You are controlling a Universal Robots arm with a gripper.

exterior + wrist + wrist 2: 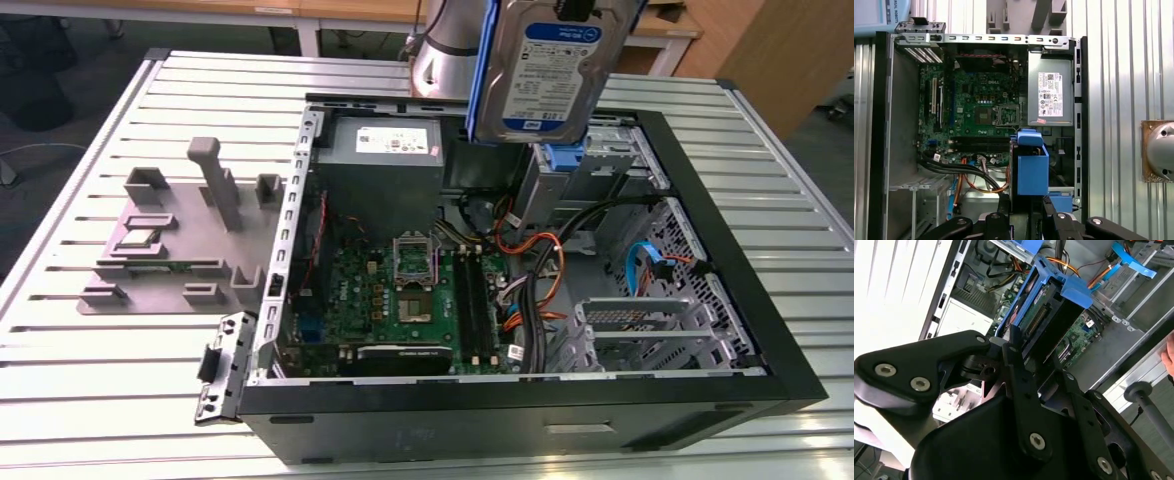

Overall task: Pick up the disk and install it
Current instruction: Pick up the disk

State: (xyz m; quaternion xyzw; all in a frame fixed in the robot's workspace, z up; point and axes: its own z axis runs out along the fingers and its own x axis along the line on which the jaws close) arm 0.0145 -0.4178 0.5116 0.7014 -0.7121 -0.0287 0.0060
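Note:
The disk (554,75), a silver hard drive with a white-and-blue label and blue carrier rails, hangs upright above the far side of the open computer case (534,405). In the second wrist view my gripper (1034,357) is shut on the disk (1046,322), with a black finger on each side of its blue carrier. The first wrist view looks along the disk (1031,172) edge-on, with my gripper (1025,210) at the picture's bottom edge. The disk hovers over the drive bay (594,165) beside the power supply.
Inside the case lie the green motherboard (400,290), the grey power supply box (380,150), a blue latch piece (567,158) and orange and black cables (534,255). A grey fixture (187,230) stands on the slatted table at the exterior view's left. A hand (1169,355) shows at the picture's edge.

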